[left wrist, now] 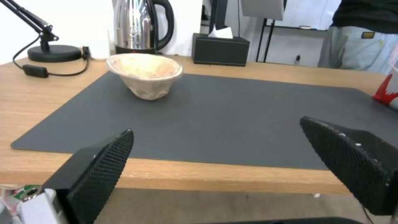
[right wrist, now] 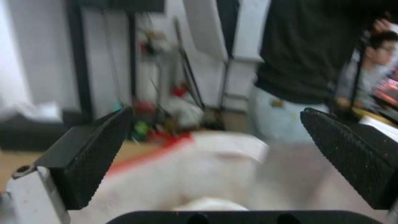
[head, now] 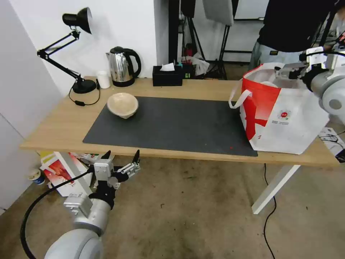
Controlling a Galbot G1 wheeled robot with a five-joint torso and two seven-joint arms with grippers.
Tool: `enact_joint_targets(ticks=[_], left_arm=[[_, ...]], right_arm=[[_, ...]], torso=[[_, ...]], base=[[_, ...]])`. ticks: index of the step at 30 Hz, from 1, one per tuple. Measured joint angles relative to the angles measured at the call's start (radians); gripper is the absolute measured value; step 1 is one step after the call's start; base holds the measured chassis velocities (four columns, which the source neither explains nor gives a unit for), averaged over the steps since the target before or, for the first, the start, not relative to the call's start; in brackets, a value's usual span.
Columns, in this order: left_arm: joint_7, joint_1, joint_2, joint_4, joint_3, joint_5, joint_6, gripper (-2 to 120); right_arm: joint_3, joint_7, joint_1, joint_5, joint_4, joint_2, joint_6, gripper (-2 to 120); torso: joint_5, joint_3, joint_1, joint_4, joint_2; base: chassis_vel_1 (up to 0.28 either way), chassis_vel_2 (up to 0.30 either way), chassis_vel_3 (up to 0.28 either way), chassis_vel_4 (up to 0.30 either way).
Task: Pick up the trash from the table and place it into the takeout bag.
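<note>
We hold our right gripper (head: 287, 72) over the mouth of the large white takeout bag with the red side panel (head: 284, 115) at the right end of the long light-wood table (head: 54, 126), its fingers spread apart with nothing between them. Our left gripper (head: 122, 160) waits below the table's near edge, also open and empty. The small beige paper-pulp bowl (head: 123, 104) sits upright on the dark grey mat (head: 179, 126), so we judge it the next pickup, calling for a rim grasp.
</note>
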Motion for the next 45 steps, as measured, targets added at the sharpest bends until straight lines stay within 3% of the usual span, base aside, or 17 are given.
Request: enact_joint_targets(ticks=[3, 13, 21, 33, 43, 45], left_arm=[[0.000, 0.001, -0.001, 0.000, 0.000, 0.000, 0.000, 100], [0.000, 0.004, -0.005, 0.000, -0.002, 0.002, -0.002, 100], [0.000, 0.006, -0.011, 0.000, 0.002, 0.006, -0.003, 100], [0.001, 0.016, -0.016, -0.011, 0.002, 0.009, -0.005, 100], [0.001, 0.028, -0.021, -0.022, 0.001, 0.011, -0.006, 100], [0.001, 0.030, -0.022, -0.026, 0.001, 0.012, -0.006, 100]], right_arm=[[0.038, -0.029, -0.050, 0.000, 0.032, 0.024, 0.097, 100], [0.201, -0.060, -0.286, -0.023, 0.194, 0.107, 0.193, 100], [0.245, -0.100, -0.392, -0.045, 0.299, 0.152, 0.288, 100], [0.235, -0.130, -0.545, -0.113, 0.446, 0.218, 0.372, 100], [0.151, -0.182, -0.683, -0.200, 0.503, 0.278, 0.481, 100], [0.100, -0.183, -0.716, -0.260, 0.506, 0.305, 0.548, 100]], torso=[[-0.0001, 0.000, 0.000, -0.0001, 0.000], [0.0000, 0.000, 0.000, -0.0002, 0.000], [-0.0001, 0.000, 0.000, -0.0002, 0.000], [-0.0001, 0.000, 0.000, -0.0002, 0.000], [-0.0001, 0.000, 0.000, -0.0002, 0.000], [-0.0001, 0.000, 0.000, -0.0001, 0.000]], base=[[0.000, 0.000, 0.000, 0.000], [0.000, 0.000, 0.000, 0.000], [0.000, 0.000, 0.000, 0.000], [0.000, 0.000, 0.000, 0.000], [0.000, 0.000, 0.000, 0.000], [0.000, 0.000, 0.000, 0.000]])
